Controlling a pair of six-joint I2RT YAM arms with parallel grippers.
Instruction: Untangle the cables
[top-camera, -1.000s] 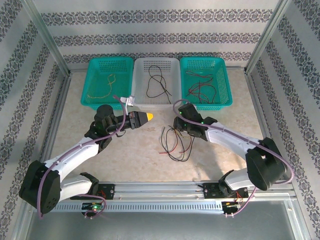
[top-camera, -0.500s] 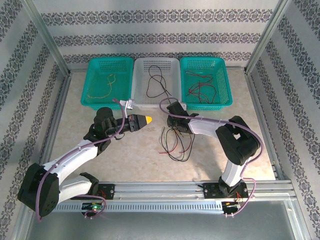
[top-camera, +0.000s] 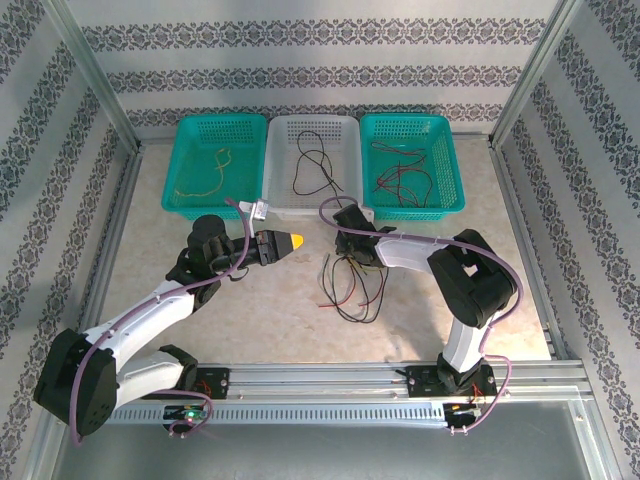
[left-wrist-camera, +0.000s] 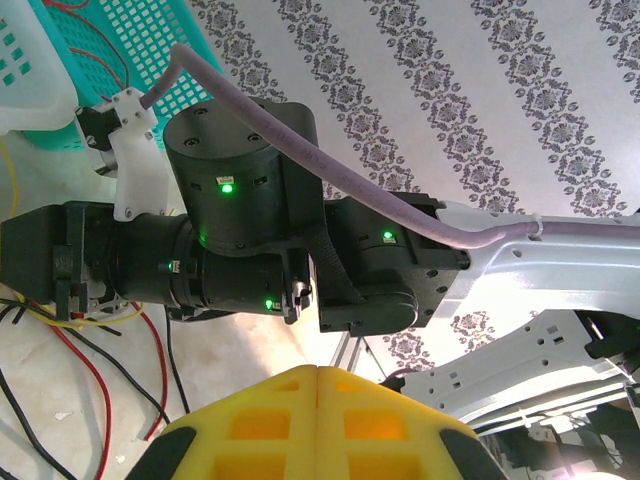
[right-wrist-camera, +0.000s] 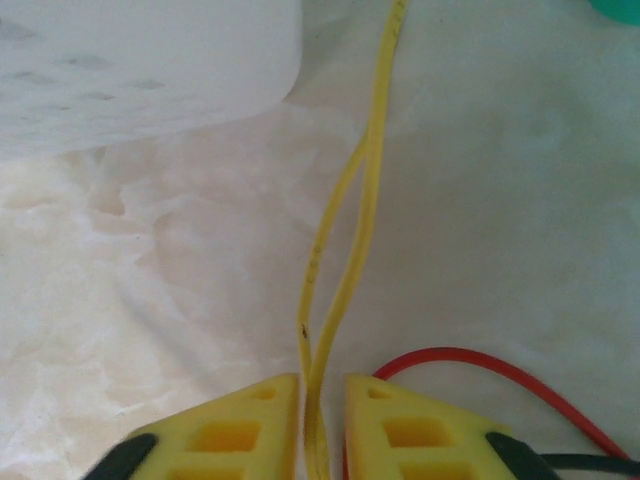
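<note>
Marble tabletop (top-camera: 260, 320) — right tool (right-wrist-camera: 320, 388) closing around yellow cable (right-wrist-camera: 372, 170).

Beige marble-look tabletop (top-camera: 250, 310). White basket (top-camera: 312, 118) at its far edge, with a teal basket (top-camera: 222, 117) touching its left side and another teal basket (top-camera: 405, 116) touching its right. Behind the white basket, back wall (top-camera: 320, 60) with white wallpaper and grey floral bands. Aluminium post (top-camera: 95, 75) left of it. Even, bright light.
</note>
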